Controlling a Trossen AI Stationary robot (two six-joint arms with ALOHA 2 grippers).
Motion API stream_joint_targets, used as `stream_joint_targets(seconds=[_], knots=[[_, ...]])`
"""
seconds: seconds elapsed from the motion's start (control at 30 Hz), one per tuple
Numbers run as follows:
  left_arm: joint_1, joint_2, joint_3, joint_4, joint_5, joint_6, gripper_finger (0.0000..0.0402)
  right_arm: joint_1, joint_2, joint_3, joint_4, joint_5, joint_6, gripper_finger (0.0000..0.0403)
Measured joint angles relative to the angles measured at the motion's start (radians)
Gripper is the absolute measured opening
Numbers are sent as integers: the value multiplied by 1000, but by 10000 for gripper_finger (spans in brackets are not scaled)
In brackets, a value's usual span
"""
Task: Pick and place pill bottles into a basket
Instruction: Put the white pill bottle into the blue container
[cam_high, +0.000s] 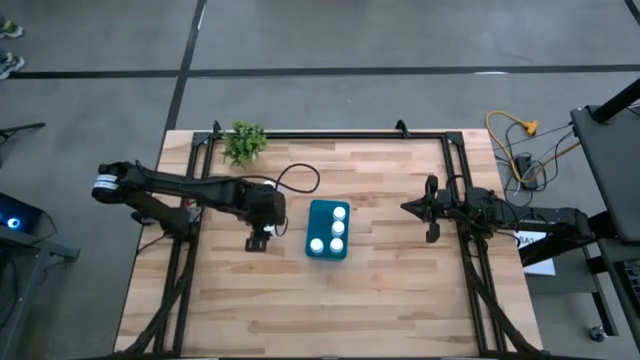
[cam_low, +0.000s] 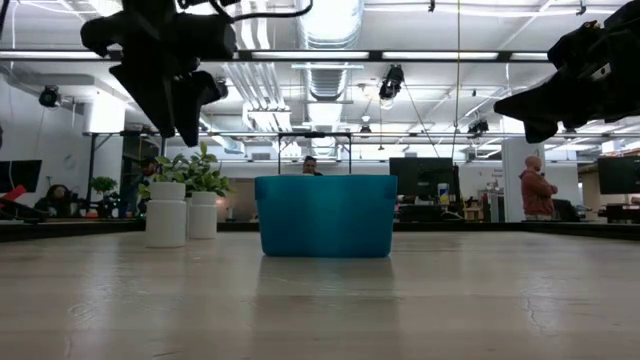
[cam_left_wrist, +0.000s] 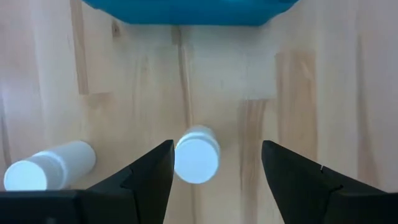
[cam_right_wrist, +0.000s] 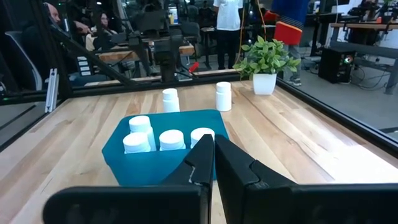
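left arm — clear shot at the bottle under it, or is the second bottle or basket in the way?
Probably yes. The left gripper is open, its fingers straddling the pill bottle from above. The second bottle stands off to one side, and the basket lies beyond.

My right gripper (cam_right_wrist: 212, 155) has its two dark fingers pressed together, aimed at the teal basket (cam_right_wrist: 146, 163), which holds four white pill bottles (cam_right_wrist: 170, 140). Past it, two more bottles (cam_right_wrist: 223, 96) stand upright on the wooden table (cam_right_wrist: 298, 143), near the left arm (cam_right_wrist: 166, 65) and a potted plant (cam_right_wrist: 266, 62)
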Motion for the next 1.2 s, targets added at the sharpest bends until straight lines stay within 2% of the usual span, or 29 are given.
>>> stream_joint_targets(seconds=[0.23,1.2], knots=[[25,-8,-53,4,11,36,224,0,0,0,0,0,2,9],[64,-8,-135,58,41,81,224,0,0,0,1,0,-25,8]])
